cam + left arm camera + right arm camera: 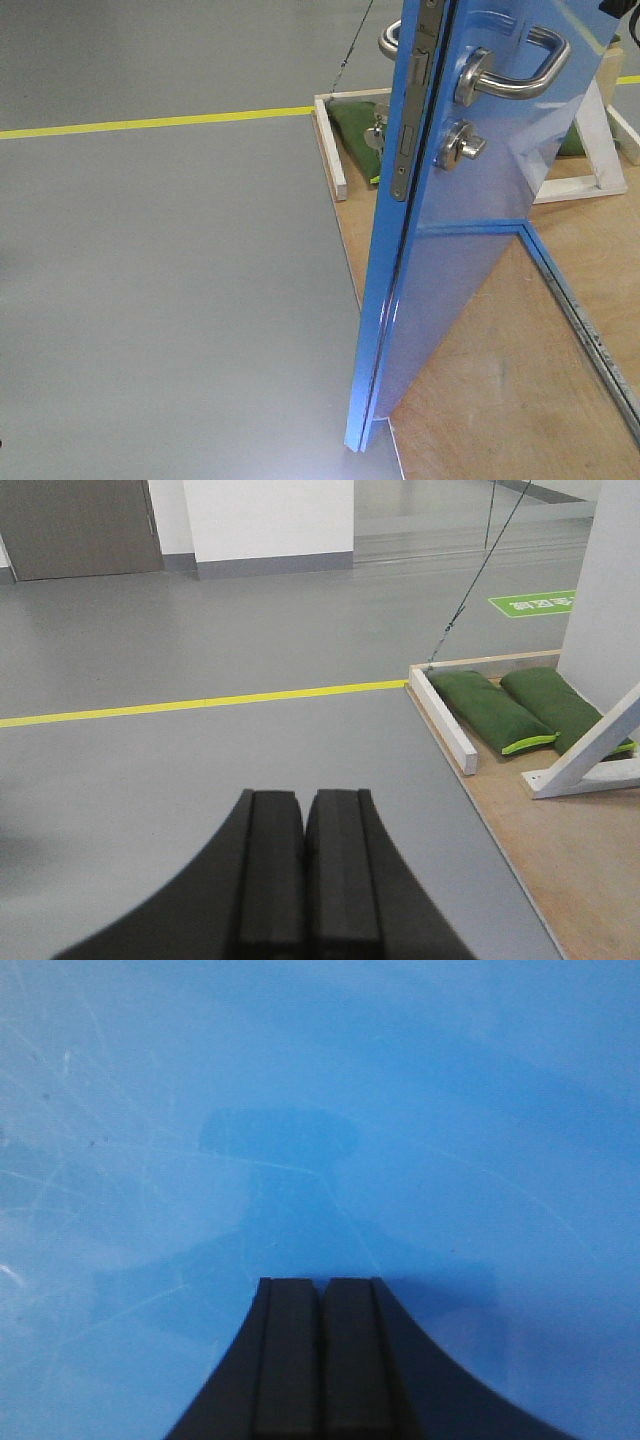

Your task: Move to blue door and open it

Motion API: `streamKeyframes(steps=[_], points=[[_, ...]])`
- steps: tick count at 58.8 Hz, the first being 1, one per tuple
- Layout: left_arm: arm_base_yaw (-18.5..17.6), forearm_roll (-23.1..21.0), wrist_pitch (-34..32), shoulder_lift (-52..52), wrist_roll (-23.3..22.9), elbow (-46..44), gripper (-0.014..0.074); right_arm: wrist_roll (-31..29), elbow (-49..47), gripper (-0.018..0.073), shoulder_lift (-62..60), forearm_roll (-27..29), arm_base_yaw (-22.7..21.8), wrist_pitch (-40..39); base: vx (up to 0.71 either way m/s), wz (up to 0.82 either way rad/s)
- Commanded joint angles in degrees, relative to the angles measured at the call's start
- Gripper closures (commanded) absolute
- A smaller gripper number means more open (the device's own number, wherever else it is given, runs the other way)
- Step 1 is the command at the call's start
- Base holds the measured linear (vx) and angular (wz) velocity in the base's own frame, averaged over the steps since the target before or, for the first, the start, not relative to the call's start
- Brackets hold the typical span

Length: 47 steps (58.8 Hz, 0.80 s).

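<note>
Closest in, right gripper point(321, 1285) with black pads pressed together on nothing, aimed at the blue door point(420, 1100); scratched glossy face filling the whole right wrist view, a dim reflection of the gripper in it; cannot tell whether touching or just short. Left gripper point(304, 798) likewise squeezed flat together and empty, hanging over bare grey floor point(150, 780) to the left of the door stand. In the front view, blue door upright and seen nearly edge-on, bottom corner at the near edge of the plywood base point(500, 390), panel angled away from the blue frame bar point(585, 305) lying along that base. Up the door edge, steel latch plate point(413, 100); on the right face, silver lever handle point(520, 75), thumb-turn lock point(462, 146) just below it. Beyond, white wooden beam point(445, 720) bordering the base, two green bags point(490, 710) beside a white brace point(590, 755). Farther out, yellow line point(200, 702) across the floor, then a green floor marking point(535, 603) and a grey door point(80, 525) in the far wall.
</note>
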Motion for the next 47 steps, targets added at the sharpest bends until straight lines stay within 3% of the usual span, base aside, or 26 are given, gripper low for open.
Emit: streamKeyframes(steps=[1,47], points=[[-0.4,-0.2,-4.9,-0.8,-0.4,-1.4,0.0524,-0.9,-1.7,0.0547,-1.7,4.4,0.3,2.8,0.00,0.00],[-0.4,-0.2,-4.9,-0.8,-0.4,-1.4,0.0524,-0.9,-1.7,0.0547,-1.7,4.4,0.3,2.7,0.00,0.00]])
